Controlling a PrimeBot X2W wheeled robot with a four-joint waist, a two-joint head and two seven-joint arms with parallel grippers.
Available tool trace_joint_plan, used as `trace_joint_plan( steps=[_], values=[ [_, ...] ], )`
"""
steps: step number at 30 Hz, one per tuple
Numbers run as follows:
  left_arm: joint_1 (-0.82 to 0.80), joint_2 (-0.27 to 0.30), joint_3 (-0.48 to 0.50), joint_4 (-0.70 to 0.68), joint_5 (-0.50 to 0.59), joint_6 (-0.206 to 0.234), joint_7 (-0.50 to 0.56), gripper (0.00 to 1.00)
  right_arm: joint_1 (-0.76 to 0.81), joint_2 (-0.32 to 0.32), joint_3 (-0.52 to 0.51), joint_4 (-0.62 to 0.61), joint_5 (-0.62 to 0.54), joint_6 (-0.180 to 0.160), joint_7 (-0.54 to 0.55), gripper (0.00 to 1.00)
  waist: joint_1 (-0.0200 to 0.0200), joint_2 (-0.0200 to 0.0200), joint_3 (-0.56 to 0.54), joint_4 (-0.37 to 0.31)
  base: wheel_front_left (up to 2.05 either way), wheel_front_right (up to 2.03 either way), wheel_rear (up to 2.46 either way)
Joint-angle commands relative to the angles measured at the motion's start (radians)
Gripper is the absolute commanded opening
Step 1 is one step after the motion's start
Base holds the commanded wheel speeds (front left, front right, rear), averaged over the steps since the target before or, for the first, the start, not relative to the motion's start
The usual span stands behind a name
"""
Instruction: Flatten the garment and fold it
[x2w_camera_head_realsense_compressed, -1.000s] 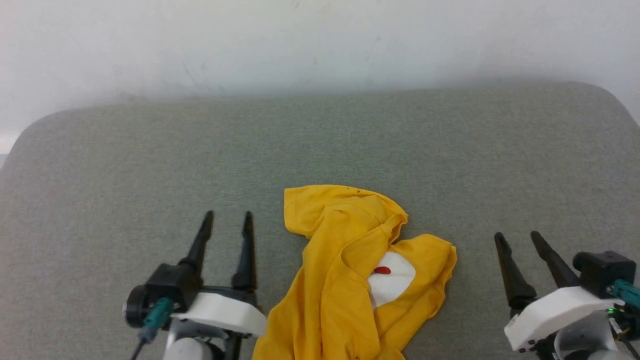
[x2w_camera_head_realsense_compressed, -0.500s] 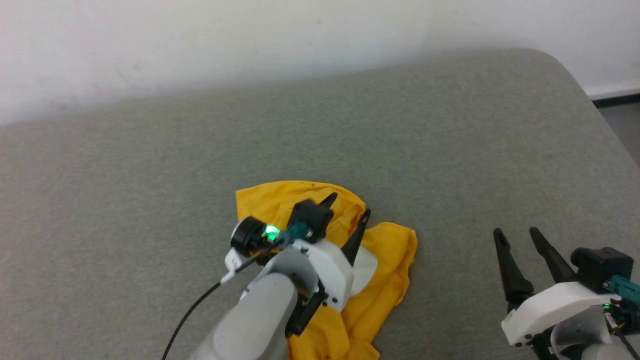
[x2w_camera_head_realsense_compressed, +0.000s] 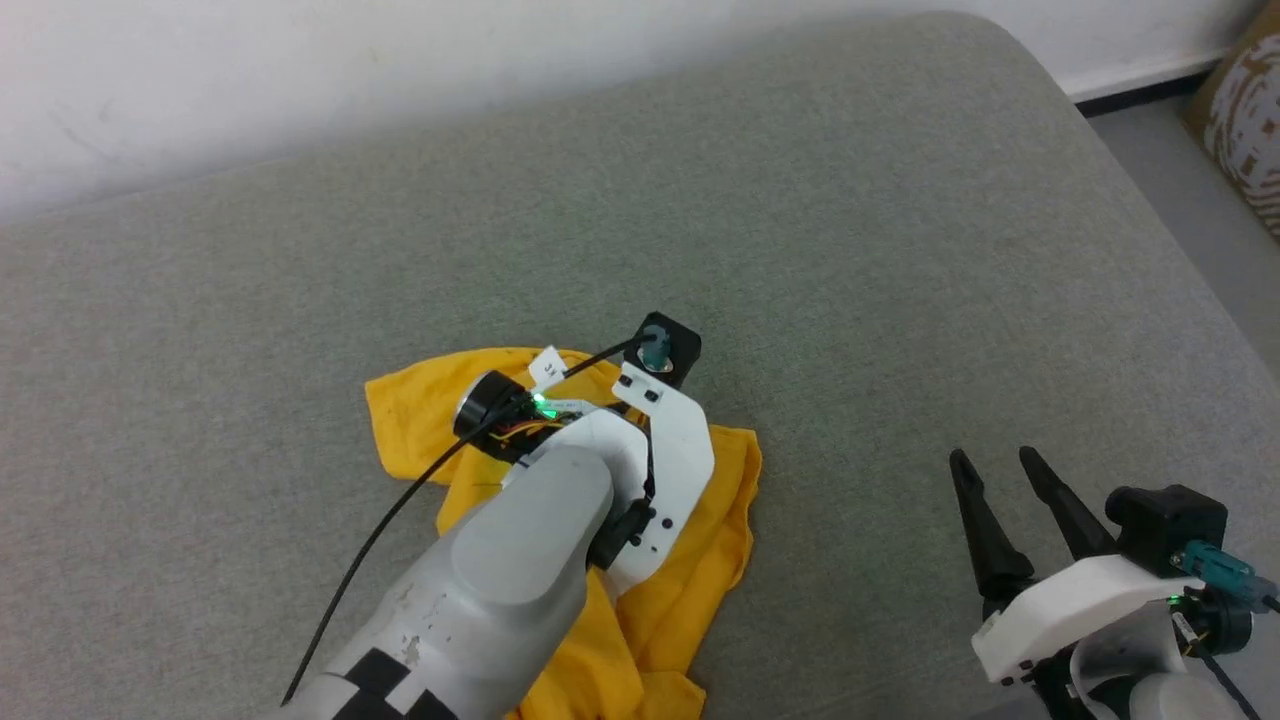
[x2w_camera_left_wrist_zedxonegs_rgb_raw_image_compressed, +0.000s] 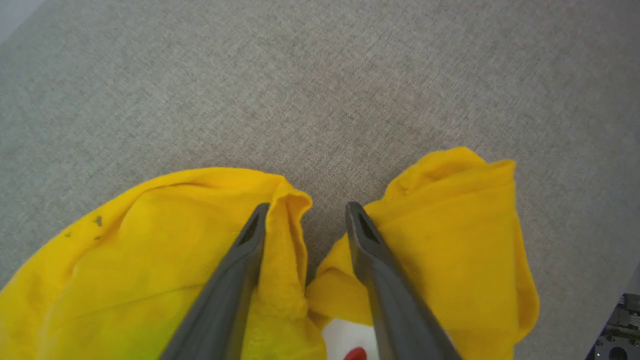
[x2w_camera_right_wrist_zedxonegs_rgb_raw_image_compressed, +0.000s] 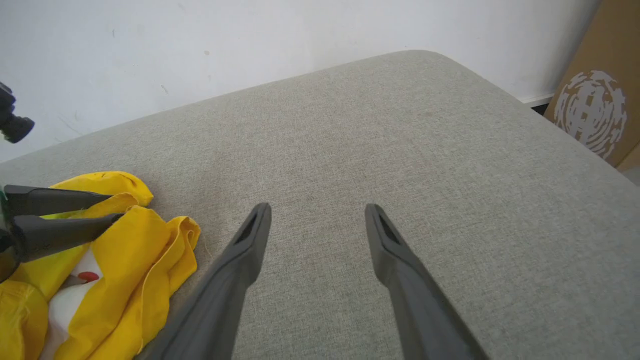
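We see a bright yellow garment (x2w_camera_left_wrist_zedxonegs_rgb_raw_image_compressed: 450, 240) with a white patch (x2w_camera_right_wrist_zedxonegs_rgb_raw_image_compressed: 65, 305) and a red dot (x2w_camera_right_wrist_zedxonegs_rgb_raw_image_compressed: 88, 276); the surface (x2w_camera_head_realsense_compressed: 850, 250) is speckled grey.

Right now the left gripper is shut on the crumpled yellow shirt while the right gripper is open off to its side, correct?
No: the left wrist view shows the left gripper open, fingers apart astride a fold of the garment. The right gripper is indeed open off to its side.

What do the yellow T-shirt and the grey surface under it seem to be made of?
Yellow T-shirt: probably a soft cotton-type knit with a matte finish. It lies in limp, rounded folds, and its face looks slightly fuzzy.
Grey surface: woven upholstery cloth, also matte, with a fine heathered weave visible up close. Its rounded corner suggests padding underneath, but that is hidden.
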Motion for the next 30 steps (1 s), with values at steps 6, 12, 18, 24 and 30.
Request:
trace_joint_plan(
  steps=[6,12,18,24,30],
  values=[
    [-0.047,0.0,-0.023,0.006,-0.018,-0.011,-0.005,0.0,-0.015,0.003,0.0,0.009,0.007,-0.001,-0.005,1.0,-0.0002,0.0,-0.008,0.017,0.0,0.0,0.0],
    [-0.077,0.0,0.053,-0.093,-0.082,0.044,-0.295,0.0,-0.009,0.003,0.005,-0.003,0.001,-0.001,0.009,1.0,-0.0002,0.0,-0.034,0.078,0.0,0.0,0.0],
    [-0.074,0.022,0.189,-0.187,-0.138,0.119,-0.555,0.0,0.008,0.003,0.002,-0.024,-0.007,-0.001,0.03,1.0,-0.0002,0.0,-0.066,0.155,0.0,0.0,0.0],
    [0.101,0.146,0.34,-0.342,-0.202,0.209,-0.65,0.0,0.032,0.003,-0.004,-0.046,-0.009,-0.001,0.053,1.0,-0.0002,0.0,-0.087,0.229,0.0,0.0,0.0],
    [0.419,0.264,0.46,-0.475,-0.274,0.323,-0.628,0.0,0.04,0.003,-0.005,-0.063,-0.001,-0.001,0.069,1.0,-0.0002,0.0,-0.08,0.28,0.0,0.0,0.0]
  ],
)
